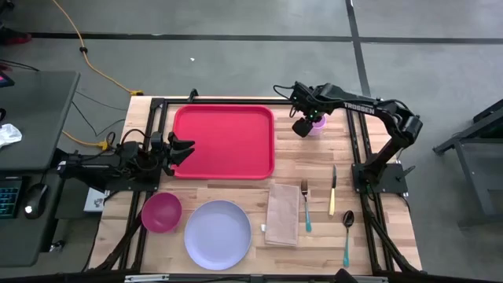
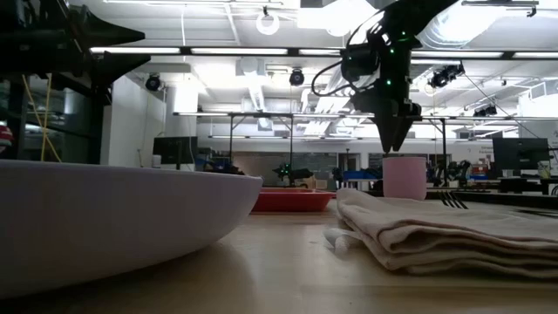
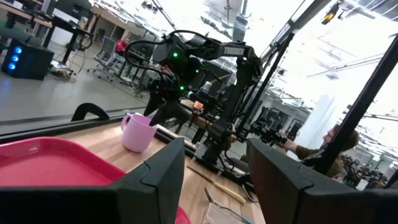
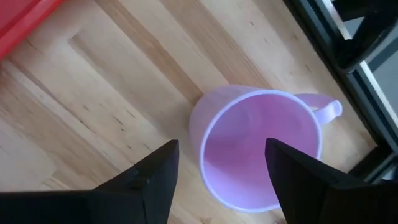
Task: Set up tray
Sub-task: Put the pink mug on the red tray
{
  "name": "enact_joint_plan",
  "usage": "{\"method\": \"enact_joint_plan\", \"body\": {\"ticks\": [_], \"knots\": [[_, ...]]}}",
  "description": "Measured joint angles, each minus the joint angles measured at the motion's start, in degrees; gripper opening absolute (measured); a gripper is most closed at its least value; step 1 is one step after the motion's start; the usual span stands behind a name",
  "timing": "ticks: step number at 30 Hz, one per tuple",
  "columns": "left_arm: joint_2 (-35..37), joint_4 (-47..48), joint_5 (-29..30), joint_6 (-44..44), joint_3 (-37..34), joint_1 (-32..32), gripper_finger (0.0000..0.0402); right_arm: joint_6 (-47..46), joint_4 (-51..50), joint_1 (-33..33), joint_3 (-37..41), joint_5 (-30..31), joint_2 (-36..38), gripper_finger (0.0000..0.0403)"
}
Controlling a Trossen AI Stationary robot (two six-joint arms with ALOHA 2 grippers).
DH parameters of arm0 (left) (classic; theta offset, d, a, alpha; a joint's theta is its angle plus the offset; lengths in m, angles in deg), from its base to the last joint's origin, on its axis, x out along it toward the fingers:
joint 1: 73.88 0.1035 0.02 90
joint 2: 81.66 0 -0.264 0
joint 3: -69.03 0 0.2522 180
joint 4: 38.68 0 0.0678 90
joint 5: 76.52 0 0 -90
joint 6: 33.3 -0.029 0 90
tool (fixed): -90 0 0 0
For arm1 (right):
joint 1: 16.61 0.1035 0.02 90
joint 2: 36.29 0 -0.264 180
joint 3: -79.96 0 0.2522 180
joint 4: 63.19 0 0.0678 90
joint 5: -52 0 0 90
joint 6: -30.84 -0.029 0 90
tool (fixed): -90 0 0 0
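Tray (image 1: 224, 141), red, lies empty on the table's (image 1: 314, 169) far half, long axis sideways, below the released left gripper (image 1: 187, 149). Right gripper (image 1: 302, 128), fingers parted, hovers over the lavender mug (image 1: 317, 123) beside it.

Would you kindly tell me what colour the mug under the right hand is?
The mug is pale lavender-pink, clearest in the right wrist view.

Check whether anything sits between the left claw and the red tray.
Nothing visible does. The left claw, open, is above the tray's left rim with no object between them, and the tray's surface is bare. The right claw, open, is off beside the tray above the pink mug.
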Motion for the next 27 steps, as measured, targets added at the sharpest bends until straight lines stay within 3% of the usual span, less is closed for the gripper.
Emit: {"method": "enact_joint_plan", "body": {"ticks": [17, 27], "knots": [[0.0, 0.0, 0.0, 0.0, 0.0, 0.0, 0.0207, -0.1, 2.1, 0.1, 0.0, -1.7, 0.0, 0.0222], [0.0, 0.0, 0.0, 0.0, 0.0, 0.0, 0.0207, -0.2, 0.4, 0.1, 0.0, -1.6, -5.0, 0.0222]]}}
